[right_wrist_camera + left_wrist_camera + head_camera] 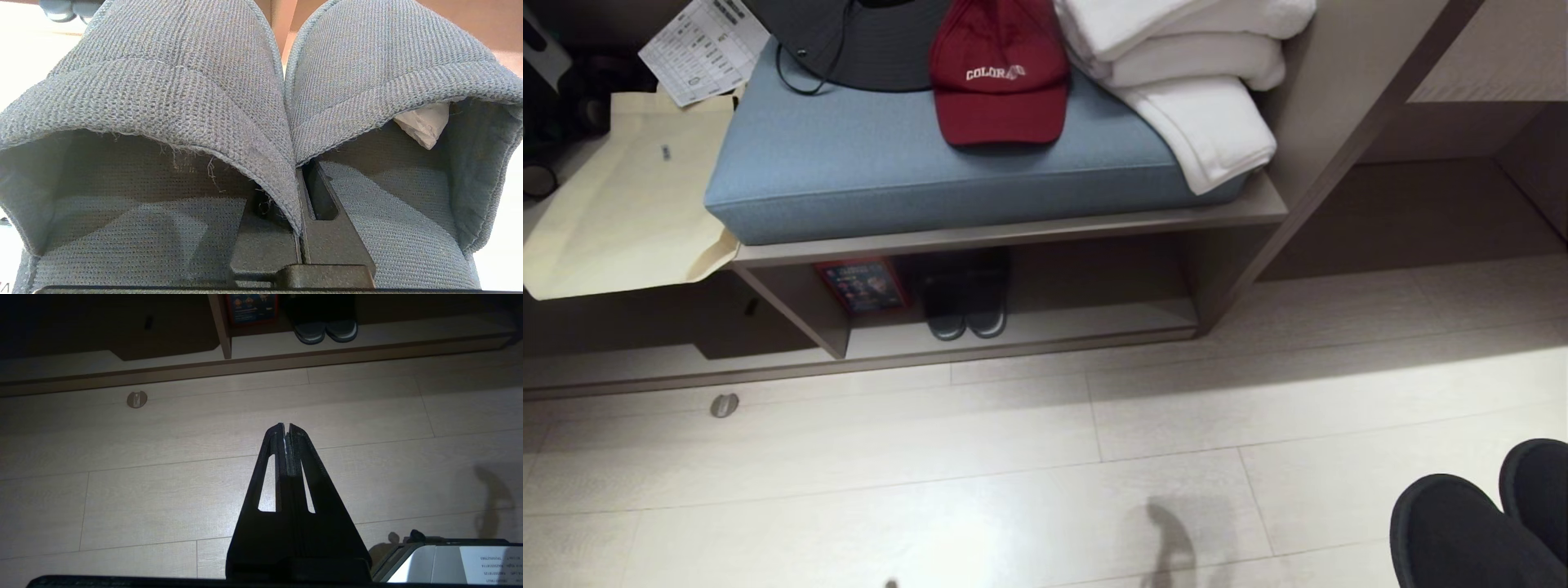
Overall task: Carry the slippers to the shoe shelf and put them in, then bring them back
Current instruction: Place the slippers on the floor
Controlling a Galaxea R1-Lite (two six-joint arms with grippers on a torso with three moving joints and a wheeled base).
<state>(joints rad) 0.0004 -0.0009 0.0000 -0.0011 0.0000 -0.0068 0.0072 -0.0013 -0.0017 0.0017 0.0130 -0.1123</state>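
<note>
Carrying slippers [261, 102]: pair hangs from right gripper [300, 212], fingers pinching two adjoining inner collar edges together; in head view, toes show at 4 o'clock corner, above floor [1013, 457]. Soft knit fabric, light, floppy; likely sags and swings, so the joined inner edges look the surest hold. Left gripper [286, 430] idle over floor, fingers pressed together, nothing held. Shoe shelf [1029, 327] at 12 o'clock; charcoal pair [968, 314] already inside, free space to its 3 o'clock.
</note>
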